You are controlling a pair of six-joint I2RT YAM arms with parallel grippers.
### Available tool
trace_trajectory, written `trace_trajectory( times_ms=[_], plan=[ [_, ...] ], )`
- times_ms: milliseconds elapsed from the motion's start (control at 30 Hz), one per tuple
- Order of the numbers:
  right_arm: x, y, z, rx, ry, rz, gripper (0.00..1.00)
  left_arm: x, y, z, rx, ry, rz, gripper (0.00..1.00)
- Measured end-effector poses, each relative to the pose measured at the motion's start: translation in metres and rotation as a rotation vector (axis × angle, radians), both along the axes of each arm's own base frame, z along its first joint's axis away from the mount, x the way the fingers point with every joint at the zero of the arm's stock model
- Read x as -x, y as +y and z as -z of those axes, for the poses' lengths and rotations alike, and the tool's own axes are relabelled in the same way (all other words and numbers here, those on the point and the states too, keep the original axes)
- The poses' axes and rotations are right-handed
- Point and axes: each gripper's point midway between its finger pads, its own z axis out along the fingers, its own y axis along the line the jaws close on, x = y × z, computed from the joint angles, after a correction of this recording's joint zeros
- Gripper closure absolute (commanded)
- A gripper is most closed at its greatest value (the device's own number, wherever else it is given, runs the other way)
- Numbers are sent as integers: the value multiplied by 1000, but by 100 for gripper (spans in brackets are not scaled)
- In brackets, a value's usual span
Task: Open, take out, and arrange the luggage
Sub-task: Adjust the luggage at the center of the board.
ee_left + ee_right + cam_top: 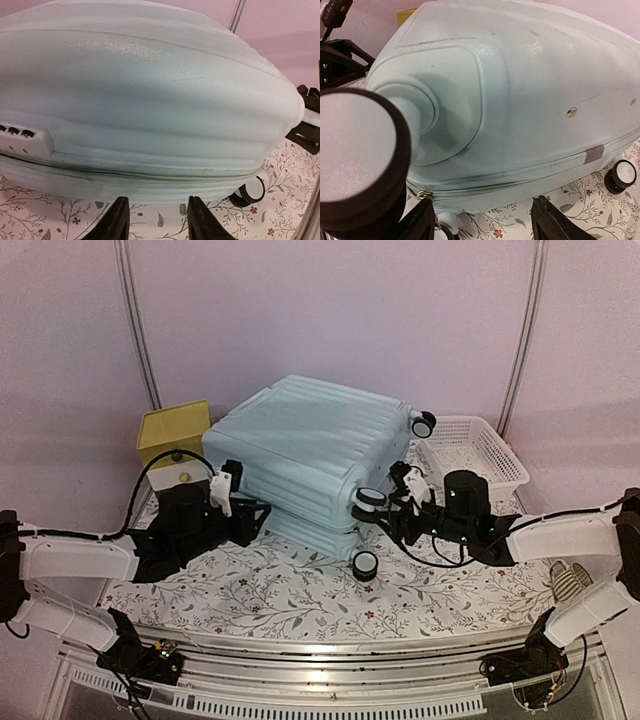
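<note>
Task status: barely begun, by my read. The luggage (310,455) lies flat on its side in the middle of the tabletop (250,590). The zipper (125,175) along its seam looks closed in both wrist views. Nothing has been taken out, and I see no lining. Opening, unpacking and arranging are all left to do.

Left tool (157,205): low against the luggage's left side, just under the seam. Its fingers are parted with nothing between them.

Right tool (482,202): at the luggage's wheel end, below the seam. Its fingers are spread wide and empty. A zipper pull (422,195) sits just above its left finger.

Luggage itself: pale mint hard shell, ribbed, lightly scuffed. A combination lock (25,137) sits above the seam, and the caster wheels (366,563) are black and white.

A yellow box (172,430) stands behind the luggage's left corner. A white basket (470,450) sits just beyond its wheel end.
</note>
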Motion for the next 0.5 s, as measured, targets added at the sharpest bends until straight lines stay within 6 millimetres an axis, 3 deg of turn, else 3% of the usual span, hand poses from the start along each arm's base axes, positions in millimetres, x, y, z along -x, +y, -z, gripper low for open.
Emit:
trace_trajectory(
  times_ms=[200, 300, 367, 400, 433, 500],
  plan=[
    [-9, -31, -26, -53, -11, 93, 28, -8, 20, 5, 18, 55, -76, 44],
    [-17, -46, -31, -88, 34, 156, 21, -8, 28, 1, 30, 61, -98, 34],
    [-23, -53, -29, -103, 88, 207, 11, -8, 33, -5, 43, 56, -111, 18],
    [-25, -56, -30, -109, 109, 231, 1, -8, 36, -8, 45, 52, -118, 8],
    [-27, -57, -32, -117, 125, 247, 1, -8, 38, -11, 51, 50, -126, 3],
    [-28, -57, -37, -135, 136, 258, 1, -8, 44, -15, 57, 48, -146, 2]
  ],
)
